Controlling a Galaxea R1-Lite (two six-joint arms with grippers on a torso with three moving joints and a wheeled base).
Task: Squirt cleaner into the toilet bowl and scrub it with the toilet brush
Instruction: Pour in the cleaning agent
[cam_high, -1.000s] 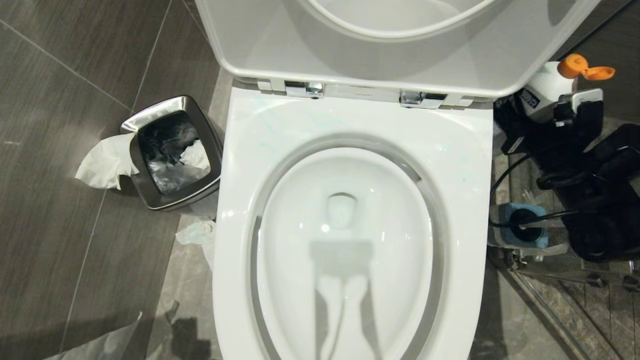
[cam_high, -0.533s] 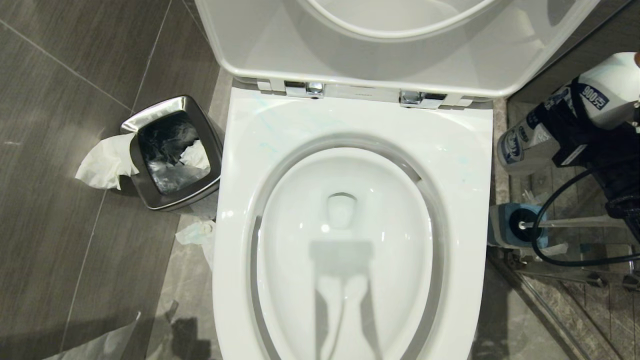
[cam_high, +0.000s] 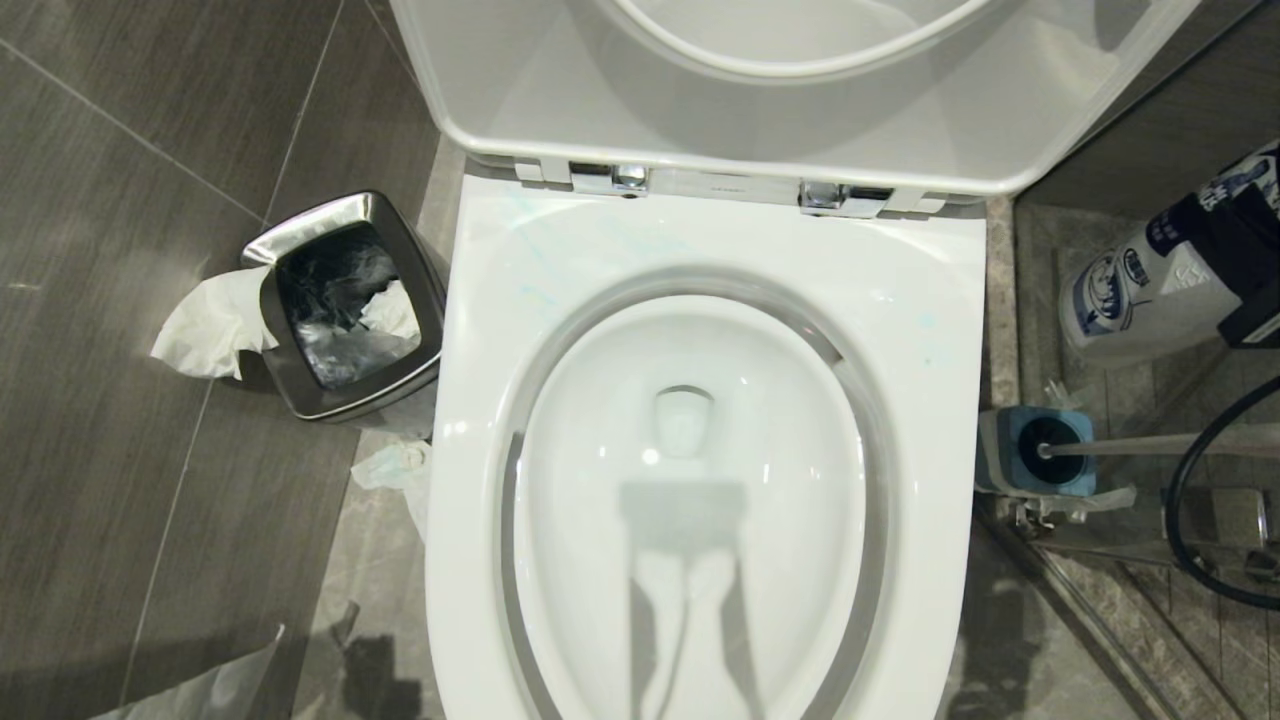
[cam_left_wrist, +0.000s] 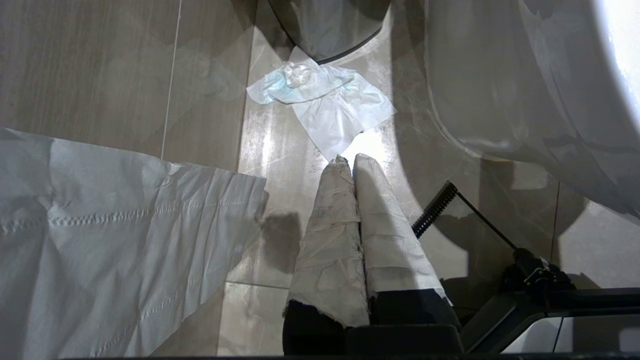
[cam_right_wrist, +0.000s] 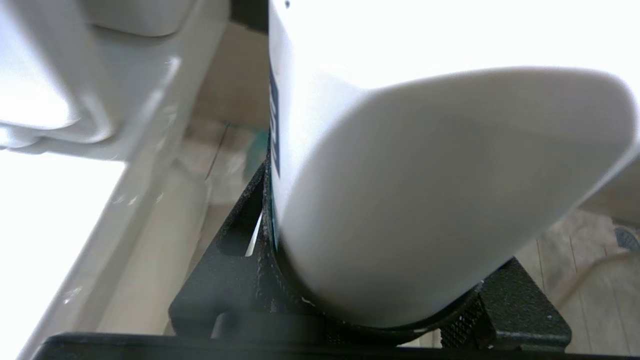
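R pincer (cam_high: 1250, 270) clamps the white cleaner bottle (cam_high: 1150, 285) right of the toilet bowl (cam_high: 690, 480), brush (cam_high: 1150, 445) in its holder below; L pincer (cam_left_wrist: 350, 165) pressed together near floor: swing bottle over bowl, nozzle down, before squeezing.

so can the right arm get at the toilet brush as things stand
Probably not yet: the right gripper is closed on the cleaner bottle, so its jaws are full. The toilet brush stands in its holder just below, with the arm's black cable looping across its handle; the bottle must go first.
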